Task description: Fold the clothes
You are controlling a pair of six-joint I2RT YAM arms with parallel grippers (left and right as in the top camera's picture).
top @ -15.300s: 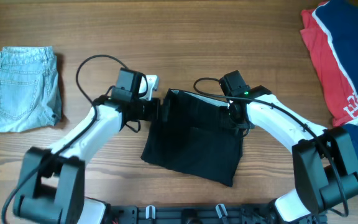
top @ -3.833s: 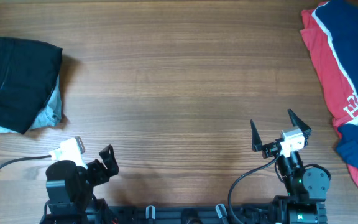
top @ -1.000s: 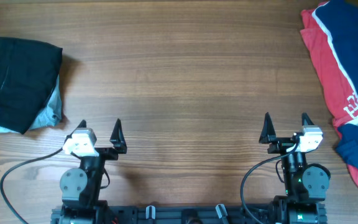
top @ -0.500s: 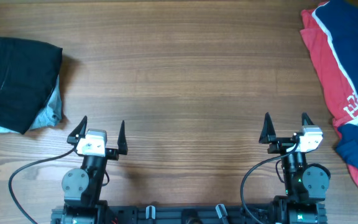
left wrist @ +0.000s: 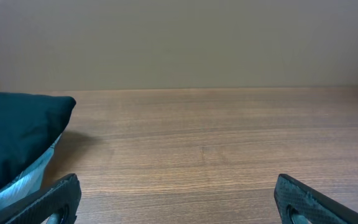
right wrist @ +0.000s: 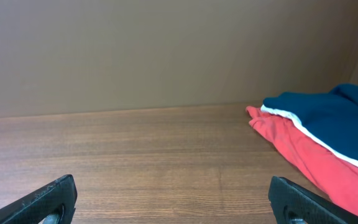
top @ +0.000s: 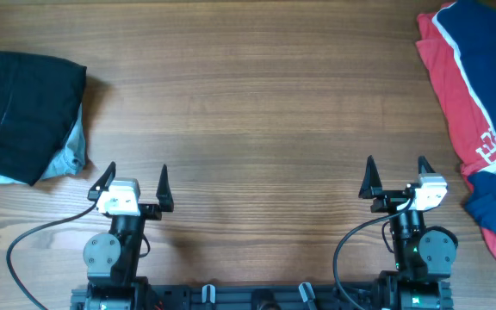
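1. clothes (top: 20, 108): black, folded flat at the far-left edge of the table (top: 257, 103), partly cut off by the frame.
2. the folded cloth lies on the shorts (top: 74, 155). only a pale blue strip shows along its right and lower edge.
3. left gripper (top: 137, 170): at the near edge, left of centre, pointing to the far side. fingers spread wide, nothing between them. well apart from the clothes.
4. left wrist view: 2 dark fingertips in the bottom corners, bare wood between them. the black cloth and blue strip sit at far left.
5. right gripper (top: 394, 162): at the near edge, right of centre. fingers spread wide, holding nothing.
6. right wrist view: bare wood between the tips, coloured cloth off to the right.
7. red-navy garment (top: 468, 86): at the far-right edge with white trim between the colours, running out of frame. it touches neither gripper.
8. both arms are tucked low over their bases. a cable (top: 37, 237) loops from the left one.
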